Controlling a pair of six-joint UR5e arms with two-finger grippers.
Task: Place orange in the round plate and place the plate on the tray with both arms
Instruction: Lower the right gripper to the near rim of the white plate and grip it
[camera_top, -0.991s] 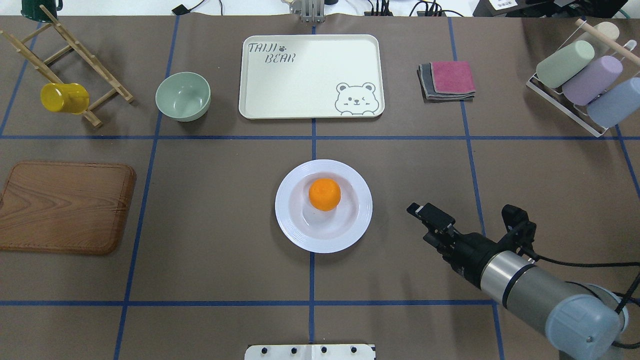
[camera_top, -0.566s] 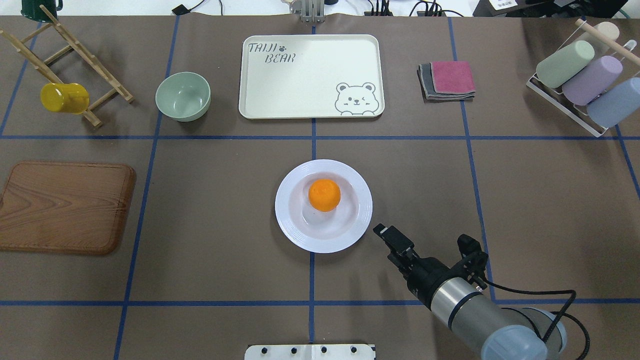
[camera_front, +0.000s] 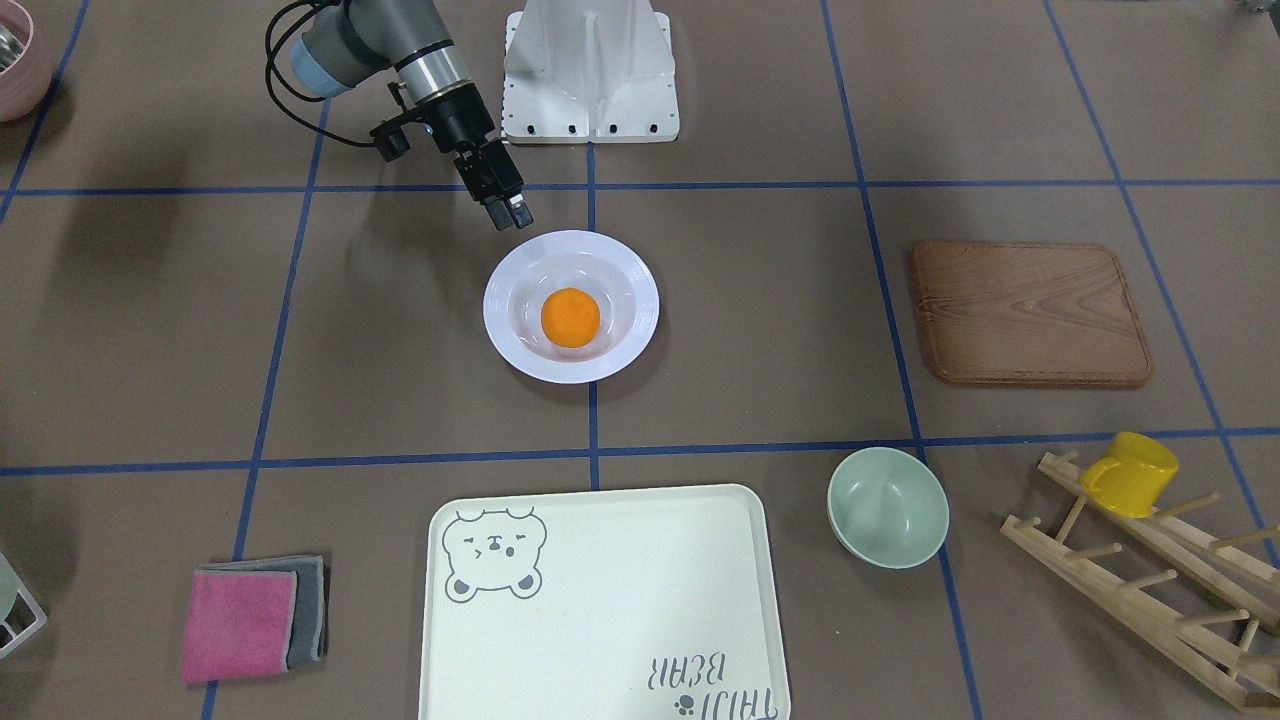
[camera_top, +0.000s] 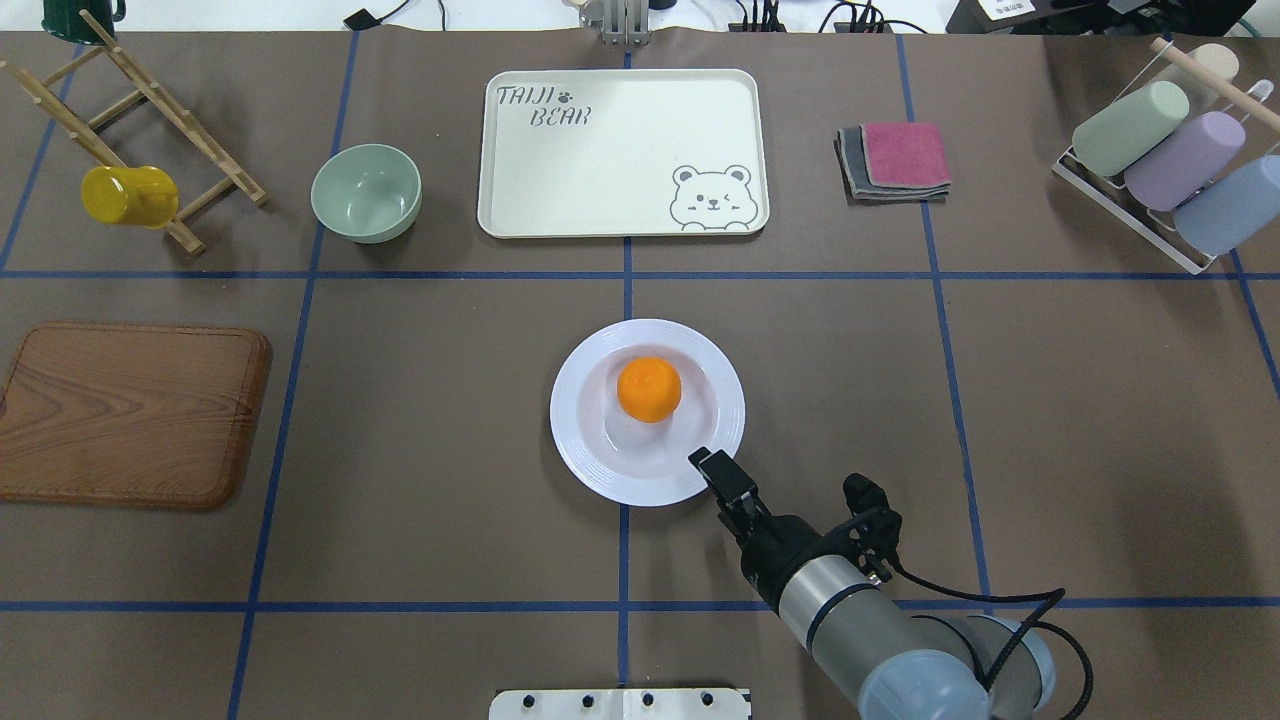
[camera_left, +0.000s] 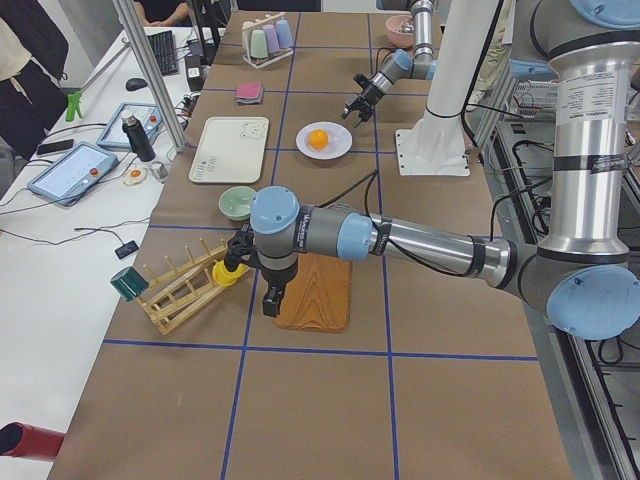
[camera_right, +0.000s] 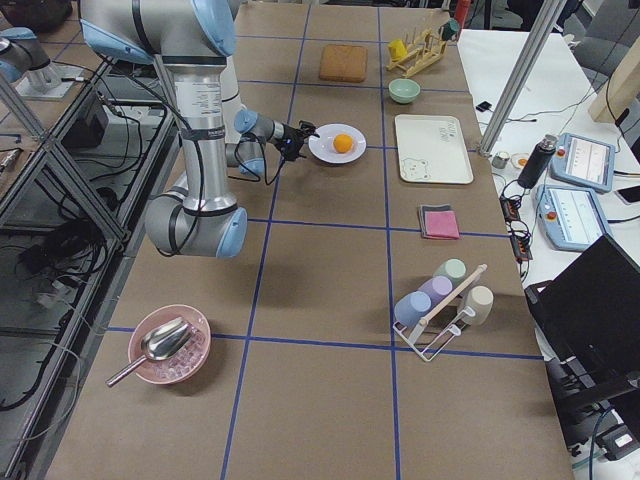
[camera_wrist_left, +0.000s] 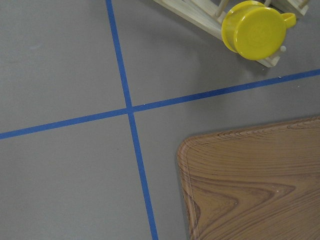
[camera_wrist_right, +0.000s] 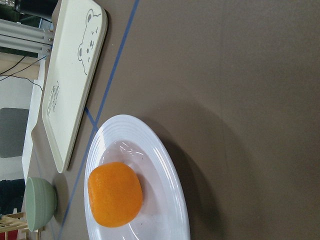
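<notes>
The orange (camera_top: 649, 389) lies in the sunken centre of the white round plate (camera_top: 575, 440), mid-table. Far behind it sits the cream bear tray (camera_top: 620, 150), with nothing on it. My right gripper (camera_top: 712, 465) hovers at the plate's near-right rim, angled toward the orange; its fingers (camera_front: 497, 215) are wide open with nothing between them. The right wrist view shows the orange (camera_wrist_right: 114, 194), the plate rim (camera_wrist_right: 170, 175) and the tray (camera_wrist_right: 70, 100). My left gripper (camera_left: 272, 300) hangs over the wooden board's outer end, beside the yellow mug; I cannot tell whether it is open or shut.
A pale-green bowl (camera_top: 366, 192) stands left of the tray and folded cloths (camera_top: 895, 160) lie right of it. The wooden board (camera_top: 130, 412) is at the left, and a rack with a yellow mug (camera_top: 128, 195) is far left. A cup rack (camera_top: 1170, 165) stands far right.
My right gripper has swung left and toward the robot, from the table right of the plate to the plate's near-right rim. The orange and the plate have not moved.
</notes>
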